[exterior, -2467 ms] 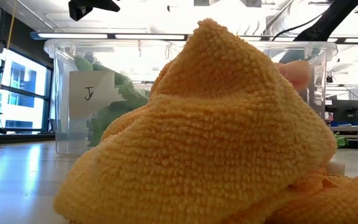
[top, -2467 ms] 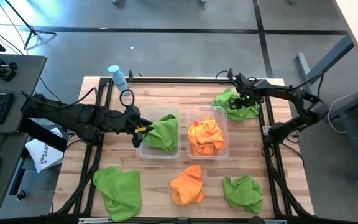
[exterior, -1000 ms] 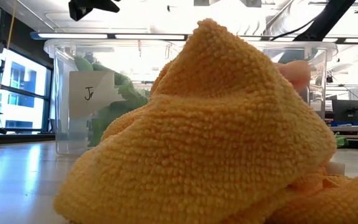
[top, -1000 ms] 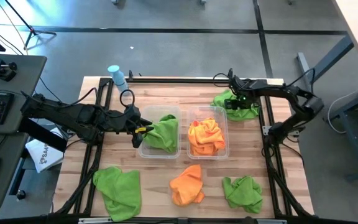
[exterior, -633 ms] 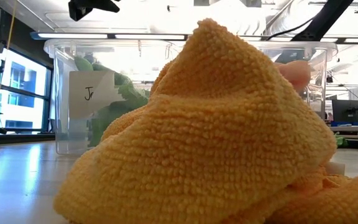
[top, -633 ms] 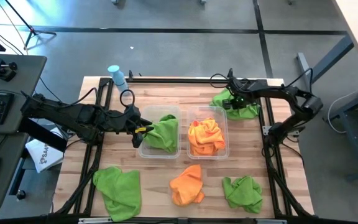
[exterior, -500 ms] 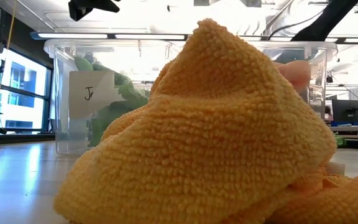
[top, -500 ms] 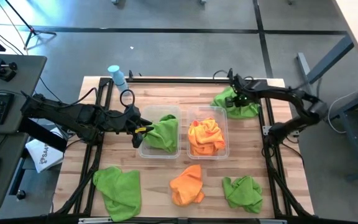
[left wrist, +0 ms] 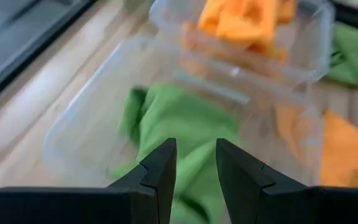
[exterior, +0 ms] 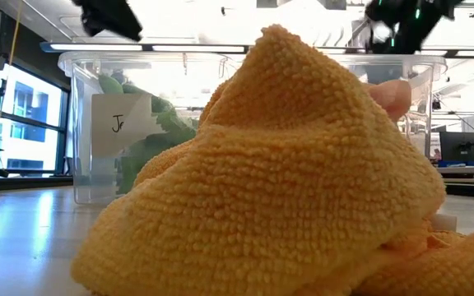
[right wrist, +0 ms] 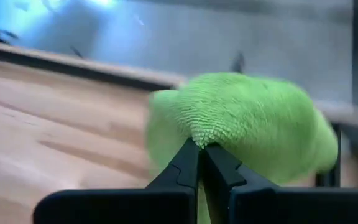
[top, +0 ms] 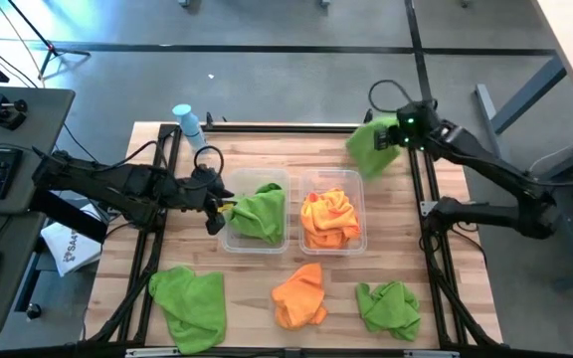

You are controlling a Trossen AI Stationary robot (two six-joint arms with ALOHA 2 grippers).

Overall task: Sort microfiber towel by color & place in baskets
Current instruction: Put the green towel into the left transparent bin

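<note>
My right gripper (top: 394, 136) is shut on a green microfiber towel (top: 370, 148) and holds it above the table's far right corner. My left gripper (left wrist: 195, 167) stands open over the left wall of the left basket (top: 229, 242), above the green towel (top: 260, 213) lying inside. The right basket (top: 356, 199) holds an orange towel (top: 328, 219). Two green towels (top: 189, 303) (top: 388, 306) and an orange towel (top: 300, 295) lie on the near part of the table. That orange towel (exterior: 278, 181) fills the low view. My right gripper pinches a bunched peak of the green towel (right wrist: 199, 132) between its two fingertips. The fingers come from the table's right side, slanting down. The rest of the towel hangs slack below and beside them, lifted clear of the table.
A pale-blue bottle (top: 185, 121) stands at the far left corner. A dark frame (top: 436, 249) runs along the table's right edge, and cables (top: 203, 157) lie by the left arm. Bare wood shows between the baskets and the far edge.
My right gripper has shut on the green towel at the far right and risen with it. The towel, bunched on the table before, now hangs clear of the wood. My left gripper has shifted slightly toward the table's left edge.
</note>
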